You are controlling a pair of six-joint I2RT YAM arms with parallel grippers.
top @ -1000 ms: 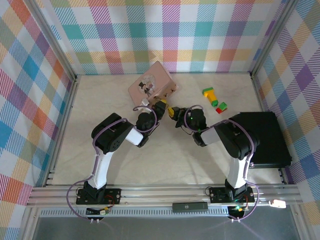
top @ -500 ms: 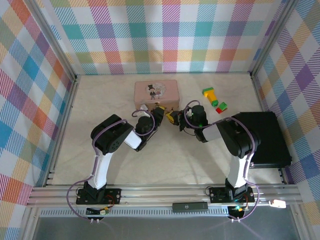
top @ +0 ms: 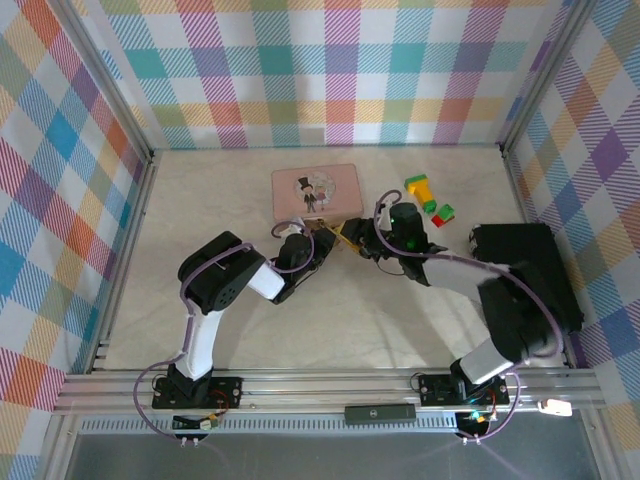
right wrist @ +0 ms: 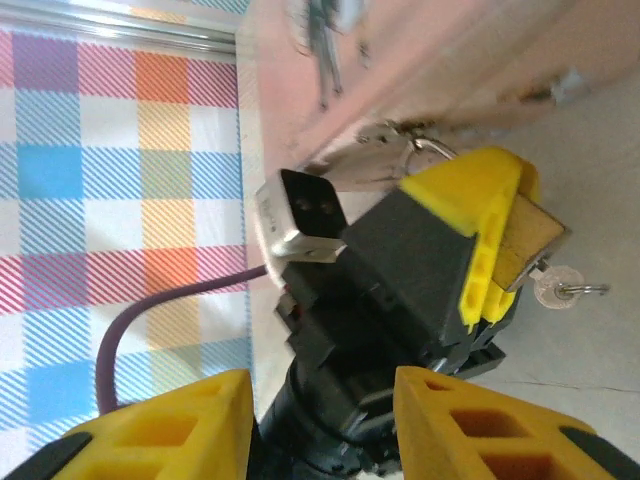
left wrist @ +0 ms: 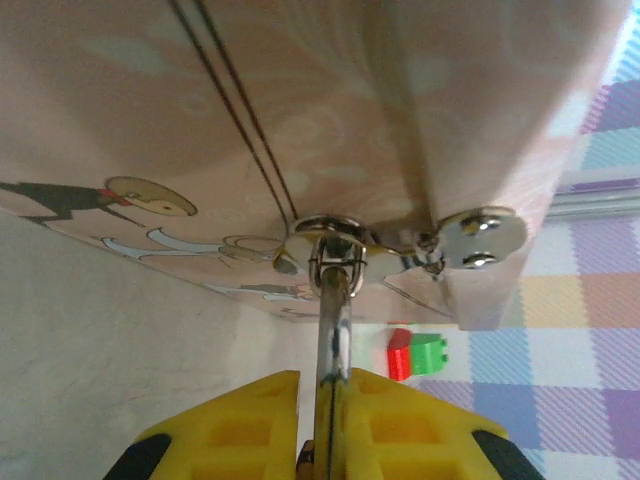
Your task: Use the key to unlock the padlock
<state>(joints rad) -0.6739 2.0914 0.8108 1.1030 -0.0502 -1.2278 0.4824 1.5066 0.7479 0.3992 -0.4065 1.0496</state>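
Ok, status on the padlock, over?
Left claw shut on padlock. Right claw open, clear of key. Key in padlock. Padlock hooked to pink tin.

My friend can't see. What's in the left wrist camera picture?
The yellow jaws of the left gripper, at the bottom, are shut on the thin silver shackle of the padlock, which runs up to the shiny latch on the pink tin close above. Behind sits a small red and green block, near a checked wall.

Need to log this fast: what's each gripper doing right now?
Left gripper: closed, holding the padlock.
Right gripper: open, holding nothing.
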